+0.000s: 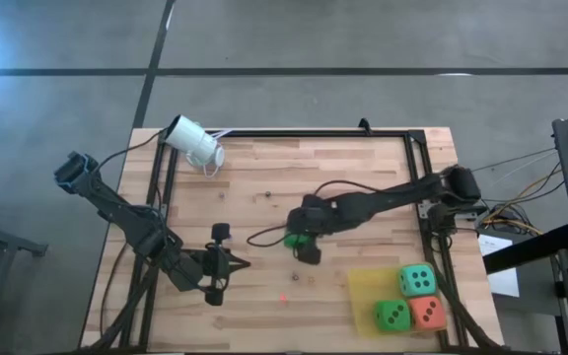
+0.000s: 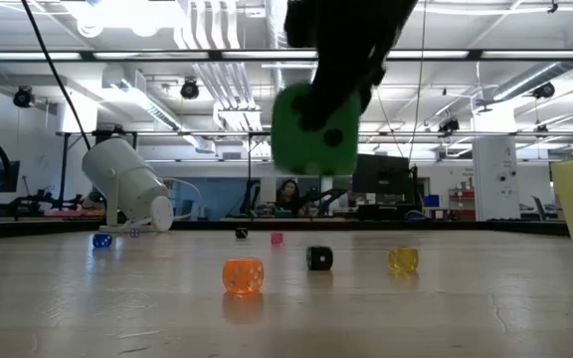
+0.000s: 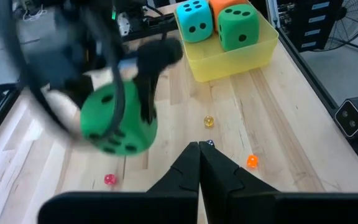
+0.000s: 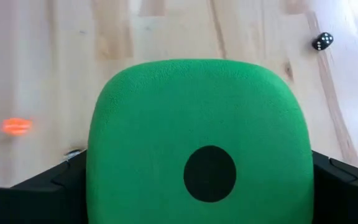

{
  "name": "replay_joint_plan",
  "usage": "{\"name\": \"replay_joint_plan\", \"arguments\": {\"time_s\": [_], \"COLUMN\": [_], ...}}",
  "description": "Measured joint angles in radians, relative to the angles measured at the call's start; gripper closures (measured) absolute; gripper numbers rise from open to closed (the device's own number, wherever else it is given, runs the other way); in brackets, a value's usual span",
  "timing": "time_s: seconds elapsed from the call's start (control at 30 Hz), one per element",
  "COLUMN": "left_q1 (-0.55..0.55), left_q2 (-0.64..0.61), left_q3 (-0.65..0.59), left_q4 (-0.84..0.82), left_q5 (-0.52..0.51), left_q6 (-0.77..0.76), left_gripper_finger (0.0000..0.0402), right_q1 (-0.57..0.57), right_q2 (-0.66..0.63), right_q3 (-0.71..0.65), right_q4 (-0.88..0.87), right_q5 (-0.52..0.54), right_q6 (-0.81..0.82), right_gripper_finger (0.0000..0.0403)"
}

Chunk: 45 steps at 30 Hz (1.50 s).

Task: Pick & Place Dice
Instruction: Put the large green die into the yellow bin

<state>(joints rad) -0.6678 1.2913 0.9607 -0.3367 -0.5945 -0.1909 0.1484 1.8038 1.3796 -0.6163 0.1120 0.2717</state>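
My right gripper (image 1: pixel 302 243) is over the middle of the table, shut on a bright green die (image 2: pixel 313 129) with dark pips, which also shows in the left wrist view (image 3: pixel 118 118). At the near right, a yellow tray (image 1: pixel 363 286) holds a teal die (image 1: pixel 418 280), a second green die (image 1: pixel 392 316) and an orange-red die (image 1: pixel 427 313). My left gripper (image 3: pixel 199 149) waits shut at the near left (image 1: pixel 237 262), touching nothing. My right gripper pinches the green die by two opposite sides (image 4: pixel 104 174), one dark finger (image 4: pixel 42 190) on each side. The fingers come slanting down from above, over the table's middle. The die hangs clear of the tabletop (image 2: pixel 313 129), a one-pip face toward the wrist camera.
Tiny dice lie scattered on the wood: orange (image 2: pixel 243 275), black (image 2: pixel 318 259), yellow (image 2: pixel 403 261), pink (image 2: pixel 277 239), blue (image 2: pixel 101 240). A white cylindrical camera (image 1: pixel 195 143) stands at the far left. A black frame (image 1: pixel 417 138) runs along the table's edges.
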Motion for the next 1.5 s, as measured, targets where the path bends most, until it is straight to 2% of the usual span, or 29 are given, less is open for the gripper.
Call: {"name": "replay_joint_plan", "arguments": {"time_s": [0.2, 0.4, 0.83, 1.2, 1.5], "left_q1": [0.000, 0.000, 0.000, 0.000, -0.001], "left_q2": [0.000, 0.000, 0.001, 0.001, 0.001], "left_q3": [0.000, -0.001, -0.002, -0.002, -0.002], "left_q4": [0.000, 0.001, 0.002, 0.002, 0.002], "left_q5": [0.000, 0.000, 0.000, 0.000, 0.000], "left_q6": [0.000, -0.001, -0.001, -0.002, -0.003], "left_gripper_finger": [0.0396, 0.0395, 0.0395, 0.0395, 0.0395], "right_q1": [0.076, 0.181, 0.433, 0.599, 0.711], "right_q2": [-0.092, -0.149, -0.168, -0.163, -0.163], "right_q3": [0.000, -0.002, -0.002, -0.013, -0.103], "right_q4": [-0.159, -0.293, -0.605, -0.668, -0.672], "right_q5": [0.050, 0.053, 0.075, 0.075, 0.121], "right_q6": [0.135, 0.305, 0.824, 1.227, 1.710], "right_gripper_finger": [0.0052, 0.0047, 0.0045, 0.0044, 0.0044]}}
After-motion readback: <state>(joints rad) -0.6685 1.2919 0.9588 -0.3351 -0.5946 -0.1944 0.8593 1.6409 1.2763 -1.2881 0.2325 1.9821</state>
